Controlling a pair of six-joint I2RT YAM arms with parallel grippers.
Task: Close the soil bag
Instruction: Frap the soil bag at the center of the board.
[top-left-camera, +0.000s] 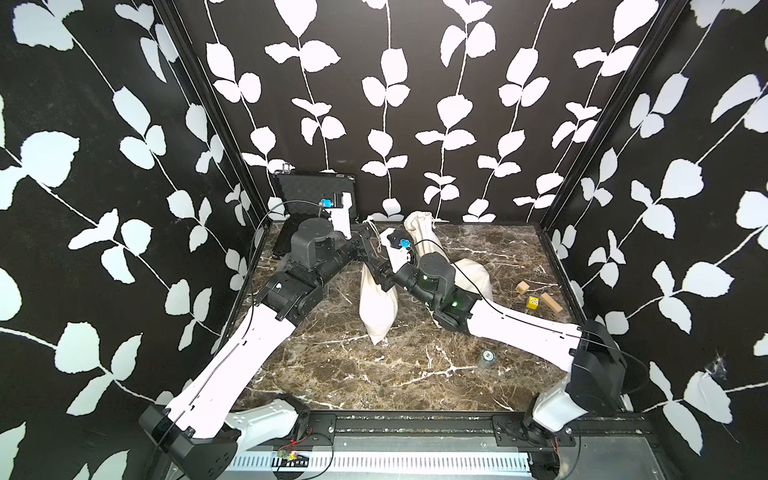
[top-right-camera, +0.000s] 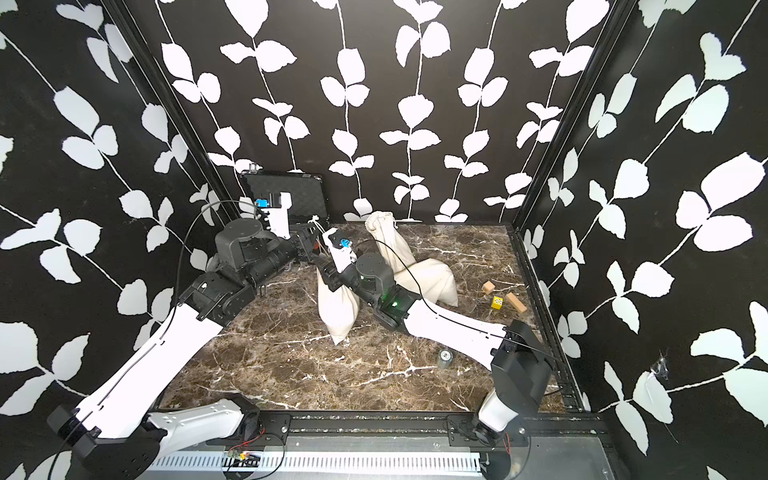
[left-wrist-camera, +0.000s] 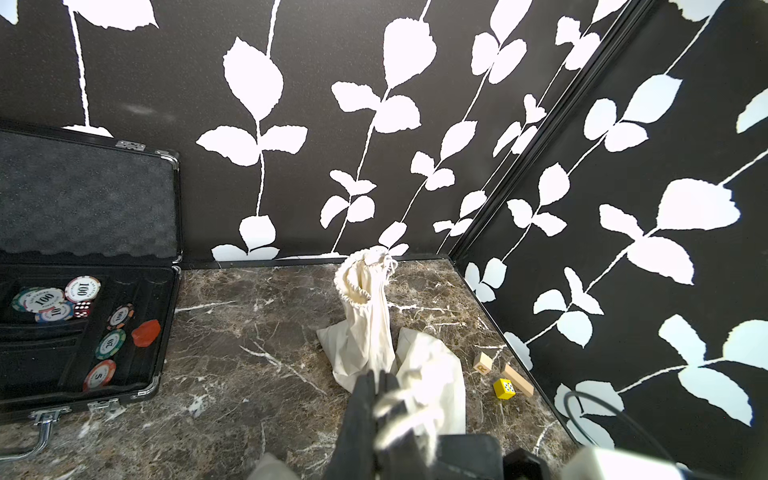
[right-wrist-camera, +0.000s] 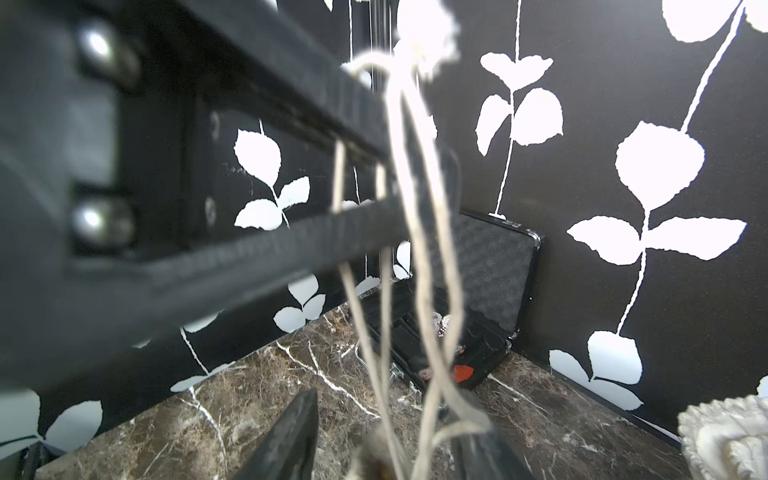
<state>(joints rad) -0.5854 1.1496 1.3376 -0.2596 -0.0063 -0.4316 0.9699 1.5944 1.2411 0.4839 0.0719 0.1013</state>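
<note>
At the back left of the table (top-left-camera: 353, 382) in both top views, a black case (top-left-camera: 316, 189) stood open against the wall, and the left arm hid most of its floor; the left wrist view showed game chips (left-wrist-camera: 41, 300) lying inside. Just right of the case, the left gripper (top-left-camera: 366, 233) was pinched tight on the drawstring (top-left-camera: 379, 246), which ran down to the soil bag (top-left-camera: 377, 309). The soil bag was upright a little left of the middle of the frame, fat end down; I could not tell if its low corner touched the table. The right gripper (right-wrist-camera: 388, 407) was at the bag's neck and hid it from above. In the right wrist view its two fingers (right-wrist-camera: 291, 440) stood partly apart, one on each side of the neck, with some table showing between one finger and the cloth. The strings crossed that view, close and blurry. Behind the right arm lay a second cloth bag (top-left-camera: 473, 274), its mouth up near the back wall; the arm covered its middle. Lower right sat a small grey can (top-left-camera: 486, 358). By the right edge of the table lay a small wooden block (top-left-camera: 523, 286), a yellow die (top-left-camera: 532, 302) and a long wooden block (top-left-camera: 551, 302), close together and well apart from the soil bag.
</note>
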